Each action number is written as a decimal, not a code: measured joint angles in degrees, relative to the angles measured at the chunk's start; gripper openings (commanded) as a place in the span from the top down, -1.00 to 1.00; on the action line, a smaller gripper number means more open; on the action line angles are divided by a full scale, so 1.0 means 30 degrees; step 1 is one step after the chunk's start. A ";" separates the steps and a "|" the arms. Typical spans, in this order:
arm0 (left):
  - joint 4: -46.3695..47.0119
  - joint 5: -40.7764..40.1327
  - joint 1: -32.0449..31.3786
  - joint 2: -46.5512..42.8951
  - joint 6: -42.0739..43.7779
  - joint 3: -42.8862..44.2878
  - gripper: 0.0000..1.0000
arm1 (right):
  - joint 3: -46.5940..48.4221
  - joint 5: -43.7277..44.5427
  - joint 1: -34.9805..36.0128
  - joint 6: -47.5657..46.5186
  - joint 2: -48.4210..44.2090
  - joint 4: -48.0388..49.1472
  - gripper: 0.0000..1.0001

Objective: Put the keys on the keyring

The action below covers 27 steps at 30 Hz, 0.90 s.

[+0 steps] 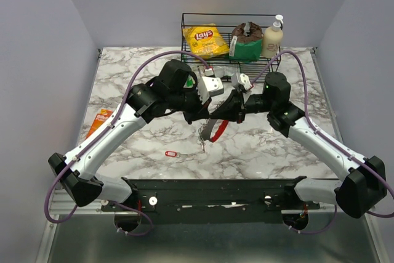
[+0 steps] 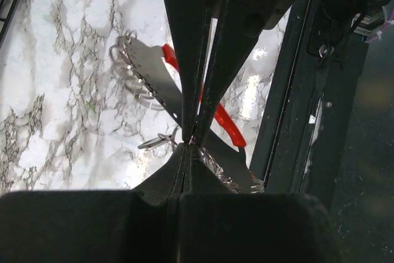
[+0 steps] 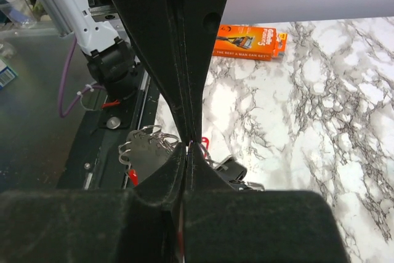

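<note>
Both grippers meet above the table's middle. My left gripper (image 1: 206, 108) is shut, its fingertips (image 2: 191, 143) pinching the keyring bunch at a thin metal ring (image 2: 159, 141). The silvery-grey flat piece (image 2: 148, 72) and the red oval loop (image 2: 218, 115) hang below it, and they show in the top view (image 1: 215, 129). My right gripper (image 1: 236, 108) is shut too (image 3: 188, 144), gripping the same bunch, with the red loop showing behind its fingers. The flat piece (image 3: 144, 149) hangs just past it. A lone red tag (image 1: 171, 153) lies on the table.
An orange razor pack (image 1: 98, 121) lies at the left table edge and shows in the right wrist view (image 3: 249, 41). A wire basket (image 1: 184, 29) at the back holds a yellow chip bag (image 1: 206, 40), a green bag and a lotion bottle (image 1: 272, 38).
</note>
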 measured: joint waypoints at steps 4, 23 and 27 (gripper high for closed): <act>-0.0007 -0.0015 -0.0007 -0.0015 0.0058 -0.0007 1.00 | 0.0051 0.0022 0.0000 -0.0080 0.0000 -0.0175 0.99; 0.7621 -0.2907 0.1035 -0.4189 -0.3577 -0.4983 -0.26 | -0.1275 0.0415 0.0000 0.1086 -0.0342 0.2900 0.99; 1.0171 -0.0903 0.2324 -0.4503 -0.4976 -0.7198 -0.28 | -0.1807 0.0007 0.0000 0.2237 0.0444 0.4714 0.99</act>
